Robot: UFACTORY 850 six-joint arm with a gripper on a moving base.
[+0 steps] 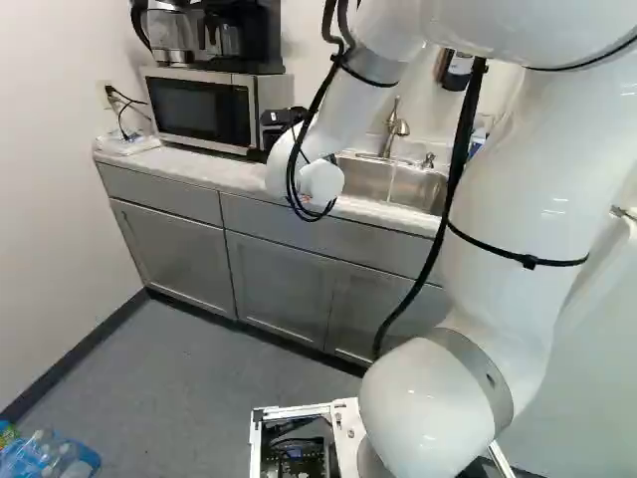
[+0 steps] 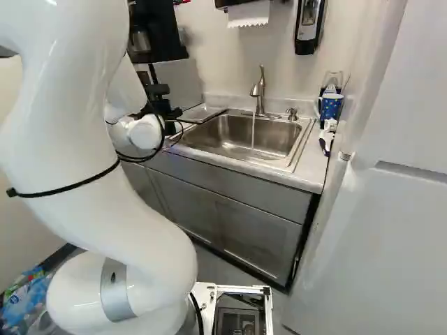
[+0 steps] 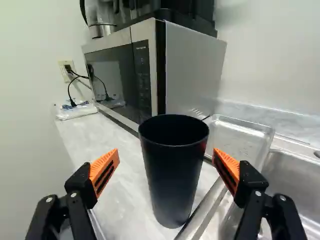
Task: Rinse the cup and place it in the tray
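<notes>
While the jaws of the gripper point(image 2: 160, 98) stand wide apart and have hold of nothing, the black cup point(image 3: 172, 172) is between them, upright with its mouth up. In the wrist view, bare counter point(image 3: 122, 195) shows between the cup and the orange pad point(image 3: 105, 172) of one finger; the other finger, on the side towards the sink point(image 3: 295, 185), is much nearer the cup's wall, with a narrow gap. The cup's foot is just beside the strip of metal rim that runs under the jaws. Ahead of the jaws and over towards the sink side, the shallow metal tray point(image 3: 242, 137) lies on the counter, partly hidden by the cup. The microwave point(image 3: 195, 65) stands straight ahead, past the cup, with a coffee maker point(image 1: 231, 35) on top. Off to the jaws' sink side, the faucet point(image 2: 260, 91) is running, a thin stream of water point(image 2: 253, 132) falling into the basin. Farther from the jaws, past the basin, a blue patterned mug point(image 2: 331, 106) stands by the wall.
</notes>
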